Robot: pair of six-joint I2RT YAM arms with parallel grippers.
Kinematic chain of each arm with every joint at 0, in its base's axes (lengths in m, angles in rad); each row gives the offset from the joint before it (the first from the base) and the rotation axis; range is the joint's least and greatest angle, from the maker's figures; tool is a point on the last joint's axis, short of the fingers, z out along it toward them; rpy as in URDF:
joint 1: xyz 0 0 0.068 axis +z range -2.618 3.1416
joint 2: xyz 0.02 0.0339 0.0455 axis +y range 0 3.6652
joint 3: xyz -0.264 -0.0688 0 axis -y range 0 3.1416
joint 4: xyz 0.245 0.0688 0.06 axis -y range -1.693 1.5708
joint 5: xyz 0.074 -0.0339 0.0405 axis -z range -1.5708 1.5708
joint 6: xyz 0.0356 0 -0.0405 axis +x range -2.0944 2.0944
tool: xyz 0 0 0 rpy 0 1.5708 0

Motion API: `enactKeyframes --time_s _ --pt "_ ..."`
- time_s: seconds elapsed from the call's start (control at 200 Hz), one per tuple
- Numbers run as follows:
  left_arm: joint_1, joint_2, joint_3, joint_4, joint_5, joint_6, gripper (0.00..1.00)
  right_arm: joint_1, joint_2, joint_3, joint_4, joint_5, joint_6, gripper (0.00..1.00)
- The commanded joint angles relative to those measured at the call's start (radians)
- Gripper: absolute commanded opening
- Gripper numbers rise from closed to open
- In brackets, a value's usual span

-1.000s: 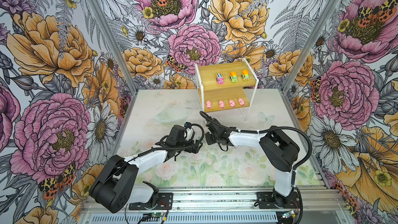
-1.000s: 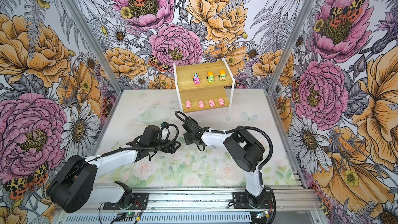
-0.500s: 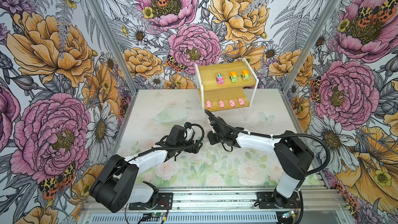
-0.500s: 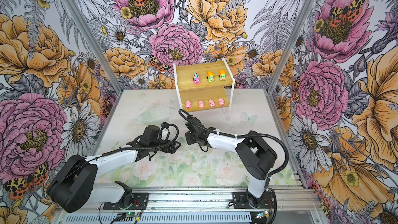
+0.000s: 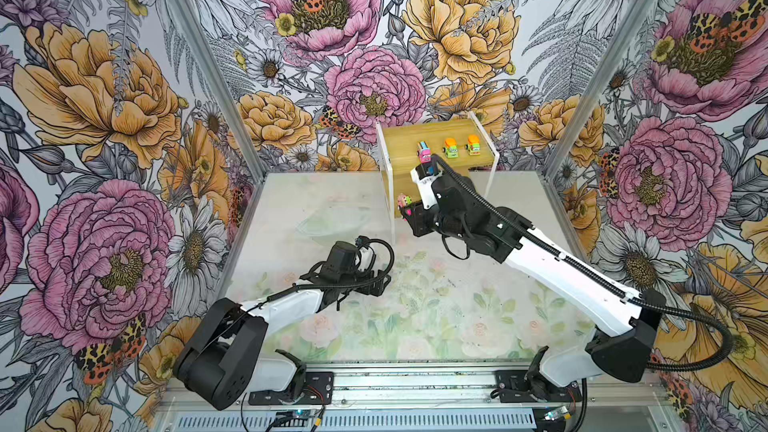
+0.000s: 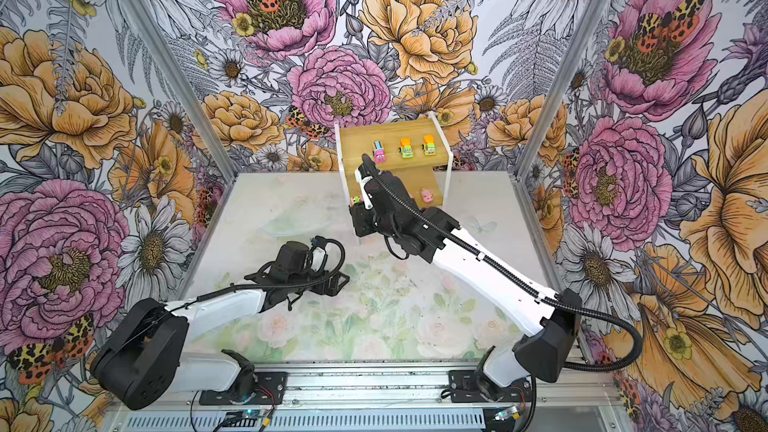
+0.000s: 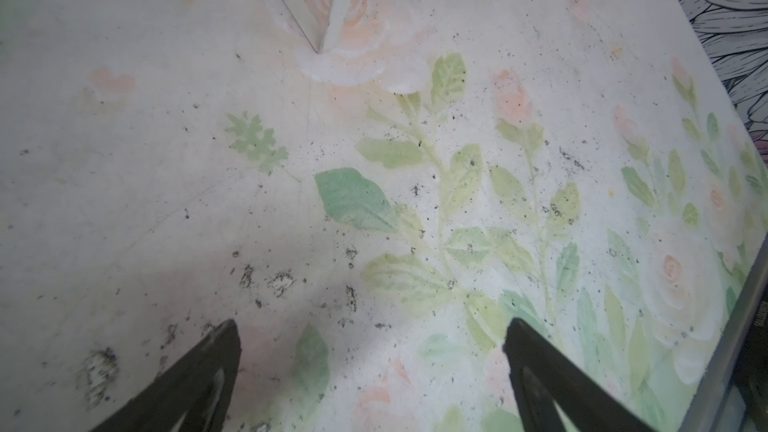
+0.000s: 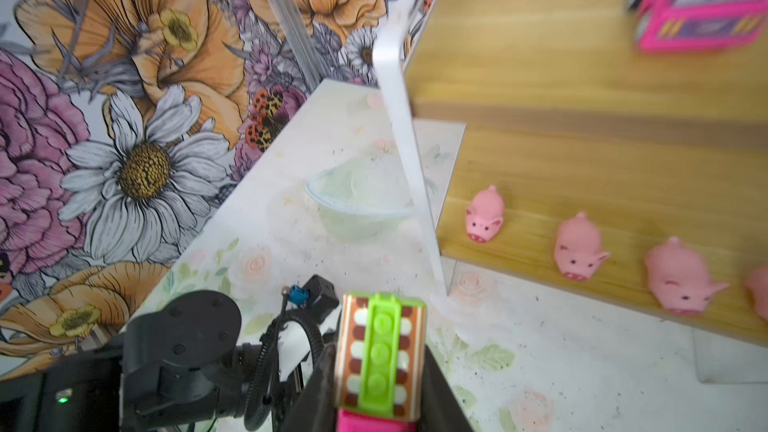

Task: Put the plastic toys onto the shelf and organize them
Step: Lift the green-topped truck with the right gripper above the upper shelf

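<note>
Right gripper [image 8: 377, 398]: pinches pink plastic truck with striped, green-barred top [image 8: 380, 347], which we hold, seemingly clear of the table [image 8: 582, 367], beside the two-tier bamboo shelf [image 8: 519, 56], ready to join its pink twin [image 8: 698, 6] above the pig row [image 8: 579, 253]. Left gripper [image 7: 370, 326]: spread, empty.

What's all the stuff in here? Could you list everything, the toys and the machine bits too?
shelf: one, light wood with white legs, back of the table
pigs: four, pink, in a row on the lower board
green trucks: two, orange tops, upper board
pink truck: one, upper board, beside the green trucks
striped truck: one, pink with a green-barred top, in the right tool
table: one, pale floral
left tool: black, open, low over the table
right tool: black, shut on the striped truck
</note>
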Motion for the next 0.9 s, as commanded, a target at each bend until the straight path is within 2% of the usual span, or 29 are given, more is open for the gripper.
enactKeyframes --time_s 0.0,0.265,0.4,0.515,0.896 --pt "0.008 -0.011 0.021 0.011 0.015 0.013 0.99 -0.042 0.021 0.14 -0.109 0.073 -0.039 0.15" --pt "0.002 -0.022 0.018 0.015 0.016 0.013 0.99 -0.083 0.208 0.497 -0.155 0.128 -0.078 0.17" --pt "0.002 -0.025 0.017 0.019 0.019 0.013 0.99 -0.093 0.314 0.622 -0.172 0.183 -0.066 0.16" --pt "0.002 -0.029 0.018 0.019 0.02 0.012 0.99 -0.101 0.384 0.678 -0.172 0.226 -0.048 0.16" --pt "0.002 -0.018 0.015 0.024 0.017 0.013 0.99 -0.127 0.477 0.73 -0.17 0.213 0.002 0.15"
